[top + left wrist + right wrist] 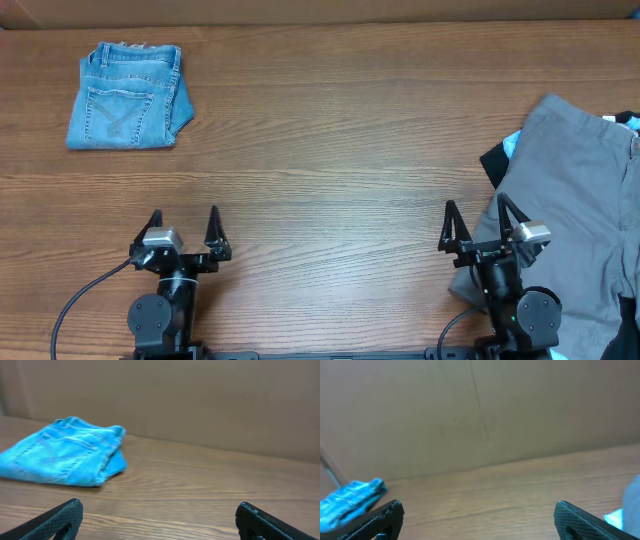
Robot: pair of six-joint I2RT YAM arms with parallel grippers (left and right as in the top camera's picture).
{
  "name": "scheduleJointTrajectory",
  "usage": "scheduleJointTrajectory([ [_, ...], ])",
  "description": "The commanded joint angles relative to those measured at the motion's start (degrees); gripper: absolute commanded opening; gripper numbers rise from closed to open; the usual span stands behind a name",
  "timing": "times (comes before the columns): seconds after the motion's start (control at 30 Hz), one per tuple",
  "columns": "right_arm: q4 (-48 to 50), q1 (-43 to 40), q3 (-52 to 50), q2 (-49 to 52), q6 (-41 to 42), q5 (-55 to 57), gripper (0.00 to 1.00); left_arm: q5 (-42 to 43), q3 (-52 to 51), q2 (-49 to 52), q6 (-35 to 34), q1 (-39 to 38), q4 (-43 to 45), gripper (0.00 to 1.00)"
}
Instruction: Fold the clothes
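Probably soft and floppy, the grey shorts [572,170] at right want an edge pinch; left gripper [185,214] and right gripper [476,203] gape empty

On the tabletop [330,150] lie one pair of grey shorts [575,190], one pair of denim shorts [125,97], one black garment [493,165], and there are two claws [185,213] [475,205].

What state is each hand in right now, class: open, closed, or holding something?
Left hand: open, holding nothing.
Right hand: open, holding nothing, by the plain grey woven shorts.
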Motion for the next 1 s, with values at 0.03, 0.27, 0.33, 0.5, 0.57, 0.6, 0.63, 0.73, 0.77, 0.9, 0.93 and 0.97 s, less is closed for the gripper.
scheduleJointTrajectory([
  [0.03,-2.6,-0.2,10.1,1.4,1.8,-1.0,1.0,3.1,8.9,0.4,2.1,0.1,-1.3,1.0],
  [0.27,-16.0,-0.2,28.0,19.8,1.7,1.1,1.0,0.1,28.7,15.8,5.5,0.1,-11.0,1.0],
  [0.33,-20.2,-0.2,34.6,28.0,1.7,1.1,1.0,0.1,36.0,23.3,5.5,0.1,-15.9,1.0],
  [0.5,-35.0,-1.0,53.4,48.2,1.9,1.0,1.0,3.4,54.6,41.4,5.5,0.1,-30.3,1.0],
  [0.57,-42.8,-2.5,62.6,57.3,1.9,0.3,1.0,5.1,61.9,48.0,5.5,0.1,-36.5,1.0],
  [0.6,-45.7,-3.3,66.0,60.8,1.7,0.2,1.0,5.2,64.8,50.7,5.5,0.1,-38.8,1.0],
  [0.63,-48.8,-4.4,70.0,65.0,1.7,-0.1,1.0,5.1,67.9,53.6,5.5,0.1,-41.4,1.0],
  [0.73,-54.8,-8.2,79.8,75.8,1.7,-5.7,1.0,5.1,74.4,60.7,5.5,0.1,-47.2,1.0],
  [0.77,-56.1,-9.4,82.4,78.7,1.7,-9.2,1.0,5.1,75.9,62.5,6.1,0.1,-48.6,1.0],
  [0.9,-57.6,-13.3,87.7,87.3,1.7,-16.9,1.0,8.7,77.7,66.9,7.4,0.1,-50.4,1.0],
  [0.93,-57.2,-14.1,87.7,88.5,1.7,-16.9,1.0,10.1,77.7,67.3,7.4,0.1,-50.6,1.0],
  [0.97,-56.7,-15.1,87.7,89.4,1.7,-16.9,1.0,11.7,77.7,67.6,7.4,0.1,-51.0,1.0],
])
